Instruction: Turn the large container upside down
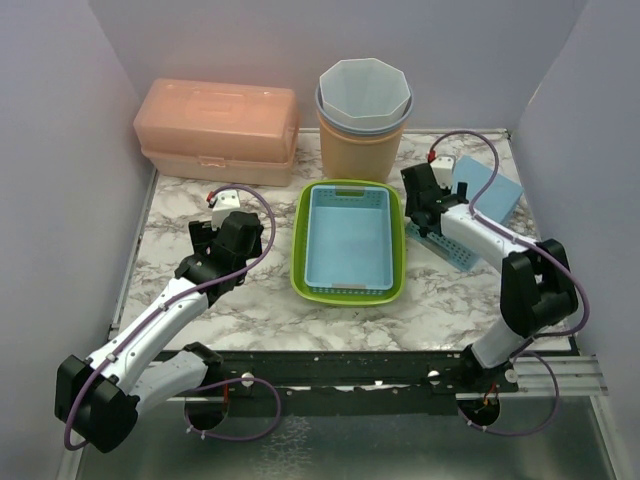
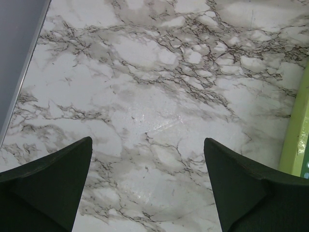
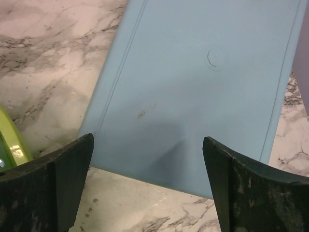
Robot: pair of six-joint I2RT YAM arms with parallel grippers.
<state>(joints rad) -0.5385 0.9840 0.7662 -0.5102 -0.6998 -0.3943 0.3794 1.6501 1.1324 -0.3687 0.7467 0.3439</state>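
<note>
A lime-green basket point(image 1: 301, 262) sits at the table's middle with a light blue basket point(image 1: 348, 240) nested inside it, both open side up. A big pink lidded box point(image 1: 218, 130) stands at the back left. My left gripper point(image 1: 222, 226) is open and empty over bare marble left of the green basket; in the left wrist view point(image 2: 147, 145) the green rim point(image 2: 297, 140) shows at the right edge. My right gripper point(image 1: 425, 197) is open and empty just right of the green basket; in the right wrist view point(image 3: 147, 140) it hovers above the near edge of a flat blue piece point(image 3: 203, 72).
Stacked buckets point(image 1: 363, 115), tan outside and pale blue inside, stand at the back centre. The flat blue piece point(image 1: 492, 188) and a perforated blue piece point(image 1: 452, 247) lie at the right under my right arm. Grey walls close in the left, back and right.
</note>
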